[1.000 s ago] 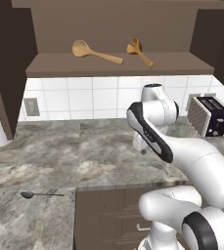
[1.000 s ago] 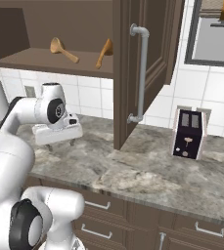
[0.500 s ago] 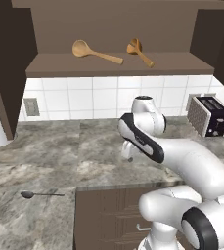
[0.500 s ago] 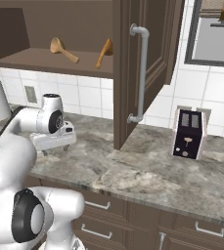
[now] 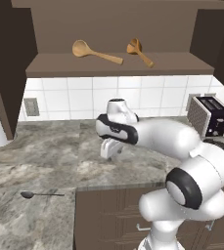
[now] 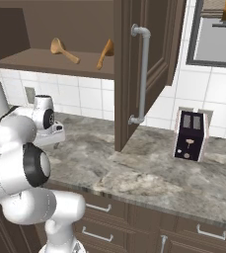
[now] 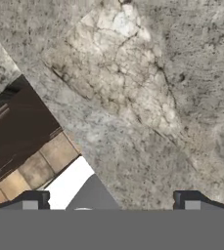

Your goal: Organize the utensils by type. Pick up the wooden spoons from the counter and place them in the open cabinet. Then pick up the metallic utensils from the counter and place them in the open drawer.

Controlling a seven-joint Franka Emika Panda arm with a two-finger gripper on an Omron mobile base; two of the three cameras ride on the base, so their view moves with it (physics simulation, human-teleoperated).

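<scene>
**End effector open and empty over counter; both wooden spoons on cabinet shelf**

End effector (image 5: 110, 149) points down well above the counter (image 5: 45, 146), jaws spread wide, nothing between them. In the hand view, the finger tips (image 7: 30, 205) stand far apart over bare marbled stone.

Open cabinet (image 5: 118, 66): two wooden spoons on the shelf. The paler spoon (image 5: 95, 52) lies to the left, the darker spoon (image 5: 140, 51) to the right, well apart. Both are seen again from the right base view (image 6: 63, 50) (image 6: 105, 53).

Dark slim utensil (image 5: 40, 194) lies flat near the counter's front edge, well left of the end effector.

Toaster (image 5: 209, 115) stands at the counter's right, by the tiled wall. Cabinet door (image 6: 139, 69) is swung open.
</scene>
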